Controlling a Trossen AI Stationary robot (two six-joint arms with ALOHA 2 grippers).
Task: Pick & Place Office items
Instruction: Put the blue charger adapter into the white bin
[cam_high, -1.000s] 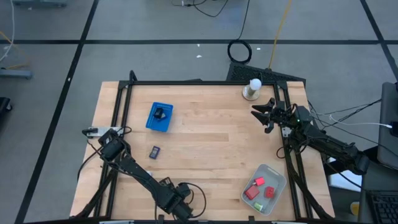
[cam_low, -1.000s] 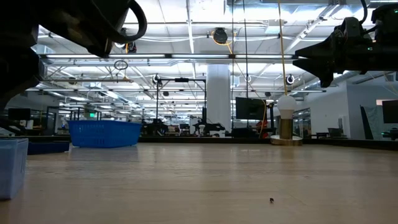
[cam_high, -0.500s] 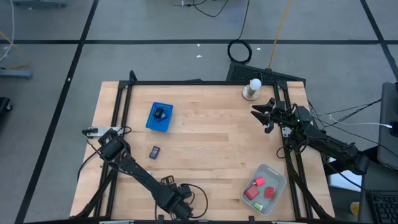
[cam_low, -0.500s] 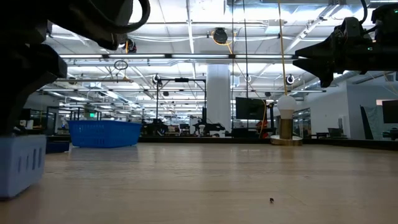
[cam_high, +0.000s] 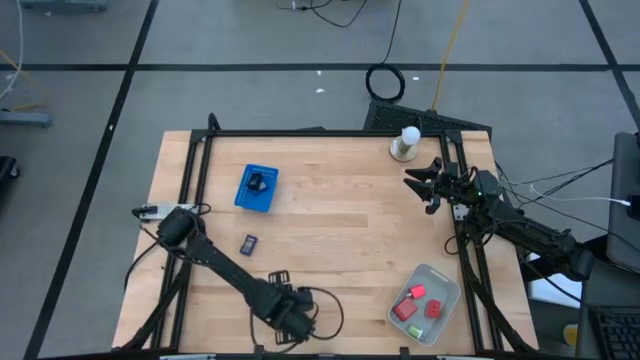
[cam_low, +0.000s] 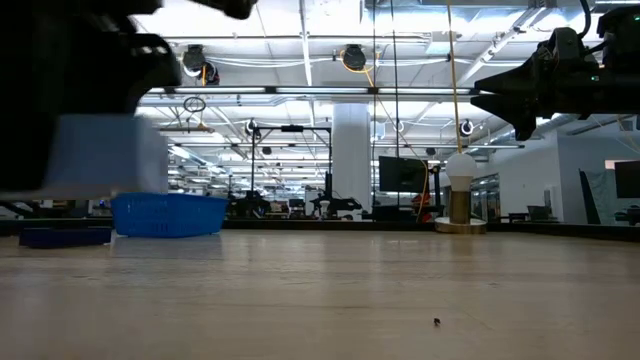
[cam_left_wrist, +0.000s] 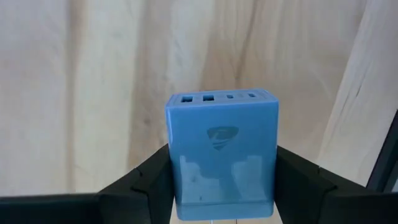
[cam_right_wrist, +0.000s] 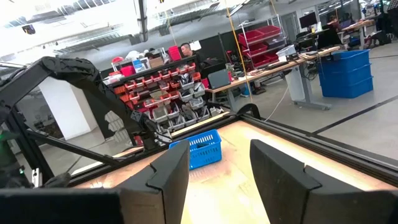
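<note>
My left gripper (cam_high: 290, 312) stands near the table's front edge, shut on a light-blue block (cam_left_wrist: 221, 155) with small slots at one end. In the low view the block (cam_low: 100, 155) hangs well above the tabletop. Another office item, a small dark piece (cam_high: 249, 243), lies flat on the wood left of centre. Red blocks (cam_high: 410, 300) and a green one (cam_high: 416, 330) lie in the translucent tray (cam_high: 445, 285). My right gripper (cam_high: 425, 185) hovers open at the far right, holding nothing. My left gripper pinches the blue block by its two narrow sides (cam_left_wrist: 171, 171), one finger (cam_left_wrist: 146, 183) on each. The fingers come from above and point down. The block is lifted clear of the table, upright, its slotted end (cam_left_wrist: 217, 98) facing sideways.
A blue basket (cam_high: 256, 187) with a black clip in it sits at the far left of centre. The white knob-topped stand (cam_high: 405, 143) is at the far right. A black frame rail (cam_high: 190, 180) runs along the table's sides. Bare wood lies in the middle.
My left gripper has risen and shifted a little toward the table's right, rolling at the wrist. The blue block, which stood on the tabletop a second ago, has come up with it and now hangs clear of the table.
</note>
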